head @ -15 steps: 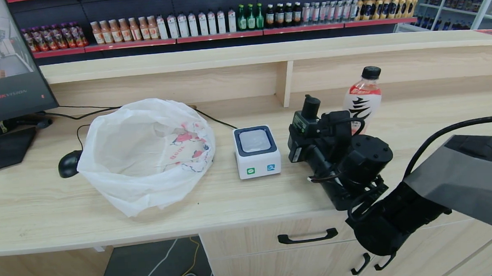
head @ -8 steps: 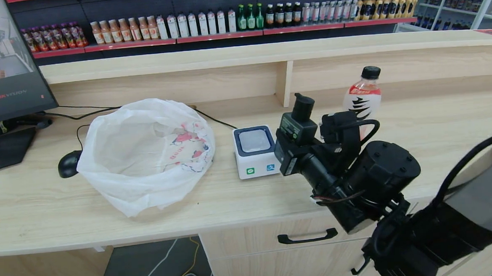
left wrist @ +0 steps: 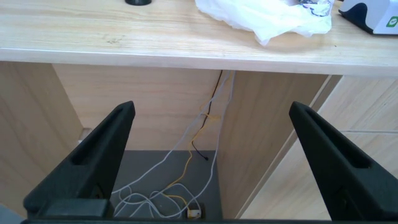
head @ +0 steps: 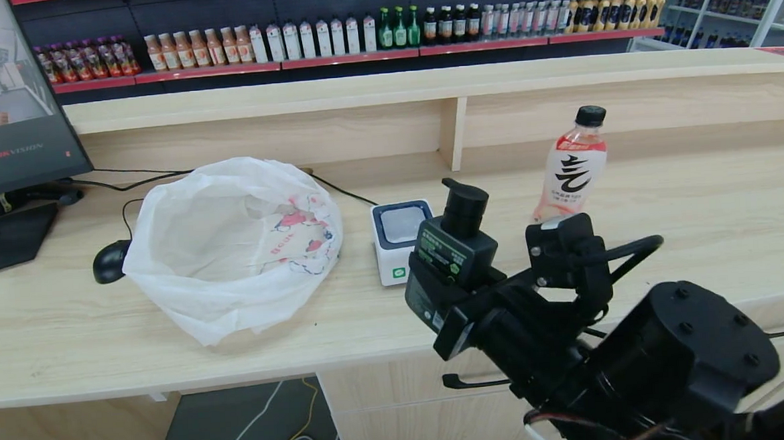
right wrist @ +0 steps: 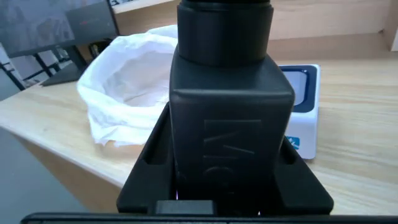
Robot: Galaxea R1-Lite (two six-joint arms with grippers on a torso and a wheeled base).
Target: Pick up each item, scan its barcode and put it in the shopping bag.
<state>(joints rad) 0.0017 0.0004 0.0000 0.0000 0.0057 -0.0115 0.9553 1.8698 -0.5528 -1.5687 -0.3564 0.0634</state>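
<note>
My right gripper [head: 446,291] is shut on a black square bottle [head: 457,247] with a round black cap and a green label, held above the counter's front edge, just in front of the white scanner [head: 396,236]. In the right wrist view the black bottle [right wrist: 230,124] sits between the fingers [right wrist: 146,168], with the scanner [right wrist: 303,106] and the open white shopping bag [right wrist: 130,87] behind it. The shopping bag [head: 232,242] lies left of the scanner. A pink drink bottle [head: 570,170] stands at the back right. My left gripper [left wrist: 211,155] is open in front of the counter edge.
A black mouse [head: 109,260] and a monitor [head: 5,133] stand left of the bag. A raised wooden shelf [head: 425,84] runs along the counter's back. Drawer handles [head: 467,382] and loose cables [left wrist: 186,174] lie under the counter.
My right arm has drawn back toward the counter's front and left with the black bottle, now covering part of the scanner. The pink drink bottle behind it has come more into view.
</note>
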